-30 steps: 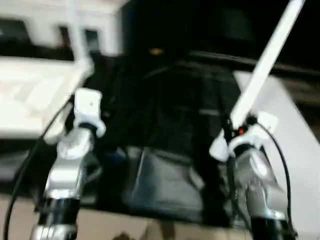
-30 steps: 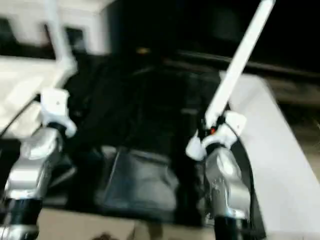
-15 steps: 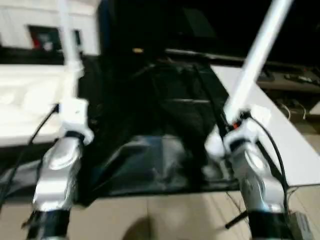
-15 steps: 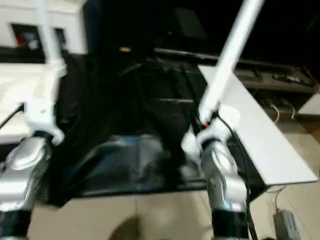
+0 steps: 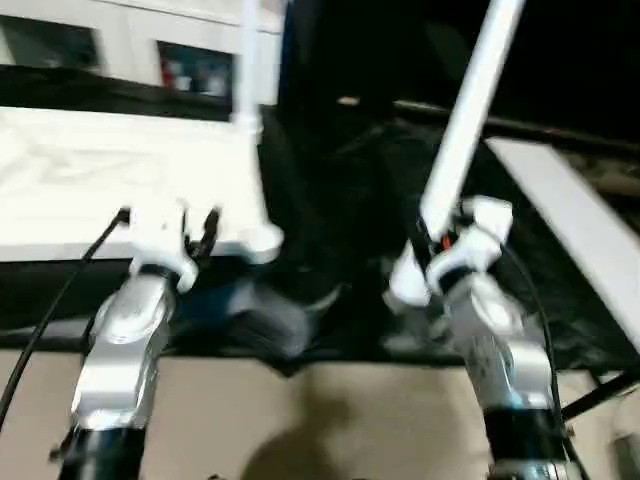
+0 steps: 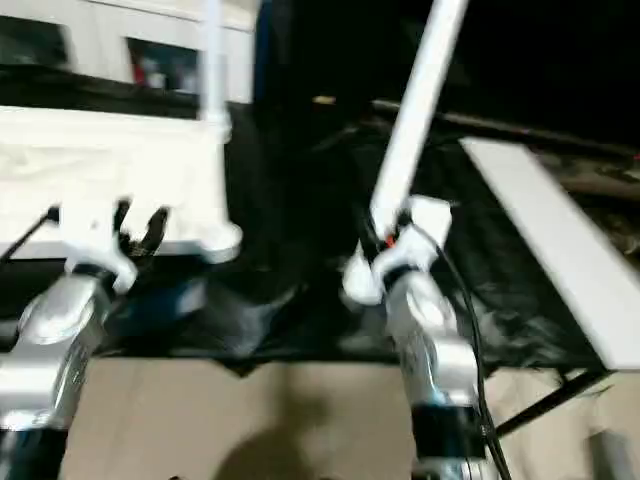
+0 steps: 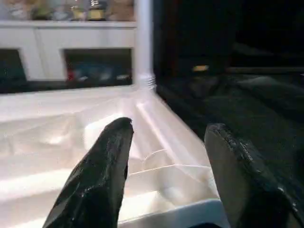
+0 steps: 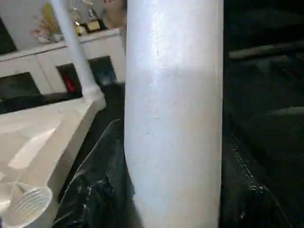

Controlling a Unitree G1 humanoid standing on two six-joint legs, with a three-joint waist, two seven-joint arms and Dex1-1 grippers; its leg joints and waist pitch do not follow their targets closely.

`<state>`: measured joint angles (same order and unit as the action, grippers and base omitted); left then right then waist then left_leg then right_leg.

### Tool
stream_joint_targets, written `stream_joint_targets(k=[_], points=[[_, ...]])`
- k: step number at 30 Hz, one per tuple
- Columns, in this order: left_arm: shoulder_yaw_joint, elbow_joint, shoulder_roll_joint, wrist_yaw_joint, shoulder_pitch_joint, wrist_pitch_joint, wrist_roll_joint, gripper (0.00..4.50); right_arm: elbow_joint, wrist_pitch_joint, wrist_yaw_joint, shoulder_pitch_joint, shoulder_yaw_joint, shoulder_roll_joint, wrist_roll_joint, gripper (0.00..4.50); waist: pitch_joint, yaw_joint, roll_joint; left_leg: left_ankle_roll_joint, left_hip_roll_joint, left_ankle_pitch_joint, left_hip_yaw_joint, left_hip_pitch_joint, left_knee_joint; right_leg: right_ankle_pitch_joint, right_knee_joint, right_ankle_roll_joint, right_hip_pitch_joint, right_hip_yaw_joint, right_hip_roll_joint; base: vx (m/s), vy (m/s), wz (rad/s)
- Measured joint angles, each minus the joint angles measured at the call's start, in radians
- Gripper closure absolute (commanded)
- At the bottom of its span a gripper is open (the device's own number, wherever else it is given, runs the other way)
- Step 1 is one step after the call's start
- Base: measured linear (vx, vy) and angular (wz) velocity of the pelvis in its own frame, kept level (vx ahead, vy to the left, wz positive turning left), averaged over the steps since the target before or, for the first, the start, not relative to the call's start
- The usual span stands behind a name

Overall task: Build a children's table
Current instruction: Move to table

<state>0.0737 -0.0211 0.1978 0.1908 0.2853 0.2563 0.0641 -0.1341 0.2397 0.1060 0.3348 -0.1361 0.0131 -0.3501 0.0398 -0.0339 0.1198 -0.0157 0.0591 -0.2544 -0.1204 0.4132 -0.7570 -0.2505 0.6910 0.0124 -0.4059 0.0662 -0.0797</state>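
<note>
Lying upside down at the left of the black-draped bench point(image 5: 330, 300), the white table top point(image 5: 90, 190) shows its ribbed underside w/ a round corner socket point(image 5: 262, 240) at its near right corner. One white leg point(image 5: 247, 60) already stands upright in the far right corner of the top; in the left wrist view it rises as a straight tube point(image 7: 143, 42) from the corner collar. Behind the top, a white cabinet point(image 5: 130, 50) w/ dark openings runs along the back.

At the right of the bench lies a flat white board point(image 5: 575, 240), angled away, well apart from the top.

Right claw point(image 5: 437, 232) holds a second white leg point(image 5: 470, 110) near its lower end; the tube leans up and to the right, over the dark cloth between the top and the board. Right wrist view: the held tube point(image 8: 173, 114) stands close in front of the camera, w/ the ribbed corner socket point(image 8: 26, 204) and the standing leg point(image 8: 76, 52) off to one side. Claw fingers are closed around the tube, and show black on both sides of it.

Left claw point(image 5: 190, 232) hovers at the near edge of the top, beside the corner socket. Its two black fingers point(image 7: 102, 175) are partly open, nothing between them; the ribbed underside lies just beyond.
</note>
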Motion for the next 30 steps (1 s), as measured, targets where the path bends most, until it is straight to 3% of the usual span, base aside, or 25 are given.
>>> stream_joint_targets(k=[1, 2, 3, 4, 5, 6, 7, 8, 9, 10, 11, 12, 13, 15, 16, 17, 18, 19, 21, 22, 23, 24, 25, 28, 30], points=[[-0.001, 0.005, 0.003, 0.001, -0.004, 0.0, 0.0, 1.72, -0.008, -0.001, 0.0, -0.002, -0.001, -0.004, 0.0, 2.68, 0.0, -0.002, -0.008, 0.019, 0.004, -0.009, 0.049, 0.009, -0.066, 0.009, -0.008, -0.012, 0.003, 0.0, -0.013, -0.07, 0.302, -0.27], [0.001, 0.014, 0.01, 0.001, -0.002, 0.0, 0.0, 1.72, -0.009, -0.003, 0.001, -0.005, -0.001, -0.008, 0.0, 2.68, 0.002, -0.002, -0.017, 0.045, 0.024, -0.021, 0.079, 0.0, -0.072, 0.021, -0.018, -0.025, 0.004, 0.0, -0.032, -0.114, 0.465, -0.24], [0.001, 0.023, 0.012, 0.001, 0.01, -0.001, 0.0, 1.72, -0.009, -0.008, 0.001, -0.004, -0.005, -0.007, 0.0, 2.68, 0.003, 0.0, -0.032, 0.054, 0.069, -0.025, 0.087, -0.023, 0.002, 0.041, -0.033, -0.033, 0.004, 0.0, -0.04, -0.083, 0.324, -0.09], [0.0, 0.034, 0.013, 0.001, 0.024, -0.003, 0.0, 1.72, -0.009, -0.012, 0.0, -0.004, -0.014, -0.005, 0.001, 2.68, 0.005, 0.002, -0.046, 0.111, 0.101, -0.029, 0.079, -0.033, 0.047, 0.05, -0.043, -0.041, 0.004, 0.001, -0.046, -0.076, 0.308, 0.14], [0.005, 0.052, 0.015, 0.0, 0.034, -0.005, 0.001, 1.72, -0.011, -0.012, -0.001, -0.007, -0.016, -0.007, 0.002, 2.68, 0.005, 0.005, -0.044, 0.082, 0.094, -0.02, 0.059, -0.029, 0.057, 0.052, -0.06, -0.035, 0.005, -0.013, -0.048, -0.032, 0.145, 0.12], [0.019, 0.071, 0.021, -0.008, 0.039, -0.008, 0.002, 1.72, -0.016, -0.012, -0.001, -0.003, -0.013, -0.013, 0.003, 2.68, 0.01, 0.017, -0.053, 0.057, 0.078, -0.012, 0.049, -0.034, 0.07, 0.026, -0.035, 0.009, -0.012, -0.019, -0.048, -0.061, 0.334, 0.19], [0.048, 0.103, 0.028, -0.031, 0.054, -0.016, -0.001, 1.72, -0.016, -0.013, 0.005, 0.008, 0.013, -0.026, 0.004, 2.68, 0.012, 0.027, -0.06, 0.031, 0.062, -0.002, 0.039, -0.033, 0.082, 0.001, 0.054, 0.042, -0.032, 0.002, -0.035, -0.075, 0.342, 0.14], [0.059, 0.124, 0.034, -0.039, 0.079, -0.019, -0.002, 1.72, -0.014, -0.017, 0.009, 0.013, 0.021, -0.025, 0.005, 2.68, 0.011, 0.023, -0.06, 0.016, 0.054, 0.004, 0.03, -0.029, 0.088, -0.005, 0.079, 0.038, -0.037, 0.015, -0.009, -0.075, 0.342, 0.14], [0.064, 0.125, 0.035, -0.043, 0.099, -0.026, -0.002, 1.72, -0.01, -0.02, 0.01, 0.017, 0.023, -0.023, 0.007, 2.68, 0.01, 0.018, -0.06, 0.005, 0.048, 0.01, 0.021, -0.02, 0.09, -0.008, 0.074, 0.039, -0.032, 0.03, 0.013, -0.089, 0.26, 0.12], [0.063, 0.125, 0.032, -0.042, 0.12, -0.041, -0.002, 1.72, -0.006, -0.026, 0.012, 0.021, 0.025, -0.015, 0.009, 2.68, 0.007, 0.008, -0.055, -0.005, 0.033, 0.016, 0.007, -0.005, 0.09, -0.006, 0.034, 0.041, -0.019, 0.033, 0.045, -0.088, 0.198, 0.06], [0.061, 0.125, 0.029, -0.042, 0.122, -0.047, -0.003, 1.72, -0.005, -0.026, 0.014, 0.024, 0.026, -0.012, 0.009, 2.68, 0.004, 0.005, -0.049, -0.011, 0.019, 0.022, -0.009, 0.0, 0.09, -0.01, -0.003, 0.039, 0.002, 0.027, 0.058, -0.088, 0.198, 0.06], [0.059, 0.13, 0.022, -0.043, 0.12, -0.047, -0.002, 1.72, -0.006, -0.026, 0.018, 0.025, 0.026, -0.006, 0.01, 2.68, 0.006, 0.005, -0.057, -0.015, 0.013, 0.024, -0.01, 0.002, 0.092, -0.018, -0.002, 0.036, 0.009, 0.023, 0.059, -0.093, 0.167, 0.05], [0.051, 0.136, 0.014, -0.041, 0.12, -0.046, -0.002, 1.72, -0.009, -0.026, 0.025, 0.024, 0.027, -0.001, 0.013, 2.68, 0.01, 0.007, -0.073, -0.021, 0.012, 0.031, -0.011, 0.007, 0.097, -0.025, 0.014, 0.043, 0.008, 0.018, 0.054, -0.108, 0.144, 0.08], [0.027, 0.136, 0.015, -0.024, 0.122, -0.042, -0.001, 1.72, -0.017, -0.025, 0.045, 0.028, 0.039, 0.01, 0.027, 2.68, 0.011, 0.005, -0.076, -0.026, 0.025, 0.048, -0.002, 0.018, 0.109, -0.04, 0.071, 0.016, -0.002, 0.01, 0.05, -0.145, 0.118, 0.07], [0.024, 0.136, 0.013, -0.017, 0.125, -0.036, 0.0, 1.72, -0.022, -0.024, 0.058, 0.04, 0.047, 0.019, 0.031, 2.68, 0.011, 0.006, -0.076, -0.021, 0.033, 0.059, 0.004, 0.025, 0.116, -0.043, 0.076, 0.011, -0.001, 0.007, 0.049, -0.126, -0.013, -0.01], [0.023, 0.136, 0.008, 0.0, 0.131, -0.016, 0.012, 1.72, -0.026, -0.021, 0.083, 0.057, 0.048, 0.023, 0.028, 2.68, 0.011, 0.004, -0.075, -0.016, 0.04, 0.071, 0.006, 0.03, 0.123, -0.045, 0.068, 0.007, 0.004, 0.004, 0.046, -0.065, -0.023, -0.02], [0.033, 0.137, -0.007, 0.026, 0.146, 0.022, 0.054, 1.72, -0.025, 0.009, 0.127, 0.082, 0.042, 0.025, -0.015, 2.68, 0.01, 0.004, -0.068, -0.011, 0.041, 0.083, 0.005, 0.034, 0.132, -0.045, 0.042, 0.007, 0.016, 0.002, 0.033, -0.138, -0.072, -0.07], [0.049, 0.138, -0.033, 0.058, 0.179, 0.062, 0.117, 1.72, -0.022, 0.062, 0.197, 0.118, 0.039, 0.03, -0.083, 2.68, 0.008, 0.003, -0.056, -0.005, 0.04, 0.092, -0.001, 0.041, 0.137, -0.049, -0.012, -0.034, 0.039, -0.007, 0.015, -0.144, -0.125, -0.12], [0.058, 0.132, -0.083, 0.121, 0.229, 0.133, 0.238, 1.38, -0.007, 0.141, 0.292, 0.138, 0.045, 0.045, -0.168, 2.68, 0.009, -0.021, -0.042, 0.001, 0.044, 0.086, -0.005, 0.04, 0.142, -0.031, -0.018, -0.03, 0.03, 0.004, 0.002, -0.179, -0.156, -0.14], [0.049, 0.125, -0.102, 0.159, 0.24, 0.16, 0.286, 1.38, -0.005, 0.169, 0.324, 0.14, 0.044, 0.058, -0.199, 2.68, 0.009, -0.032, -0.041, -0.001, 0.05, 0.082, 0.005, 0.036, 0.128, -0.023, -0.018, -0.028, 0.025, 0.005, 0.002, -0.109, -0.082, -0.31], [0.045, 0.118, -0.113, 0.195, 0.248, 0.19, 0.334, 1.38, -0.005, 0.198, 0.359, 0.142, 0.043, 0.071, -0.227, 2.68, 0.009, -0.039, -0.045, 0.016, 0.065, 0.083, 0.009, 0.023, 0.122, -0.016, -0.018, -0.026, 0.023, 0.014, -0.001, -0.038, -0.027, -0.26], [0.049, 0.123, -0.124, 0.234, 0.278, 0.251, 0.397, 1.25, -0.005, 0.247, 0.415, 0.142, 0.04, 0.101, -0.268, 2.68, 0.012, -0.034, -0.04, 0.045, 0.08, 0.081, -0.001, 0.02, 0.127, -0.009, -0.023, -0.025, 0.022, 0.031, -0.004, -0.078, -0.032, -0.32], [0.055, 0.129, -0.132, 0.257, 0.307, 0.3, 0.441, 1.11, -0.005, 0.292, 0.466, 0.143, 0.039, 0.13, -0.295, 2.68, 0.015, -0.034, -0.033, 0.046, 0.087, 0.086, -0.007, 0.018, 0.133, -0.002, -0.029, -0.022, 0.022, 0.034, -0.002, -0.082, -0.011, -0.04], [0.116, 0.182, -0.159, 0.277, 0.382, 0.385, 0.541, 0.96, -0.006, 0.392, 0.568, 0.173, 0.047, 0.157, -0.362, 2.68, 0.015, -0.021, -0.027, 0.047, 0.101, 0.089, -0.021, 0.015, 0.137, 0.023, -0.047, -0.008, 0.025, 0.035, 0.004, -0.082, 0.006, -0.1], [0.143, 0.208, -0.176, 0.277, 0.425, 0.405, 0.575, 0.82, -0.006, 0.418, 0.602, 0.184, 0.045, 0.172, -0.388, 2.68, 0.017, -0.023, -0.024, 0.047, 0.103, 0.089, -0.028, 0.012, 0.139, 0.023, -0.048, -0.01, 0.025, 0.034, 0.003, 0.0, 0.0, 0.0]])
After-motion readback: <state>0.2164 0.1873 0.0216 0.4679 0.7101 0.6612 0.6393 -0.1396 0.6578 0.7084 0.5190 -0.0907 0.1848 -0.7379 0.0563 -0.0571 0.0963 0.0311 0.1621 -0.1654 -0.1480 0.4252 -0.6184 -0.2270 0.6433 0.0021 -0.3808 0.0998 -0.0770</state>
